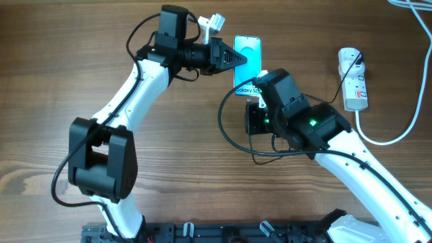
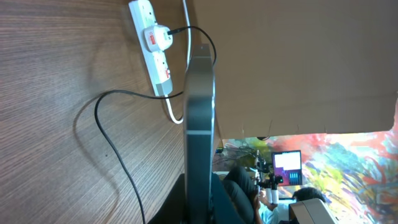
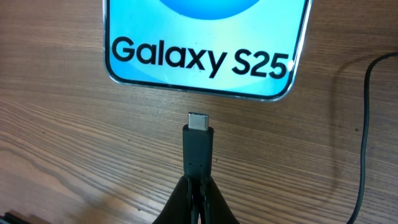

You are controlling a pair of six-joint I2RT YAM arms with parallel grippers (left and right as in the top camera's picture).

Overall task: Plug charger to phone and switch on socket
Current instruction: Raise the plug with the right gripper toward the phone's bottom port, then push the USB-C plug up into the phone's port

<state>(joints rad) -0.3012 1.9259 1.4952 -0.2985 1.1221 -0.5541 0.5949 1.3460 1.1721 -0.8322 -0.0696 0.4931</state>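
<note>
Item: phone [image 1: 248, 48], screen up held above bench [image 1: 67, 40], lettered end at 6 o'clock.
Attendants: left hand [image 1: 235, 59] at its 9 o'clock edge, gripping it; right hand [image 3: 199, 183] pinched shut on charger [image 3: 199, 140] plug, tip just short of the lettered edge, not touching.
Also: socket [image 1: 354, 79] at 3 o'clock, well apart.
Handling: tip looks centred; keep it level and push straight toward 12.
</note>
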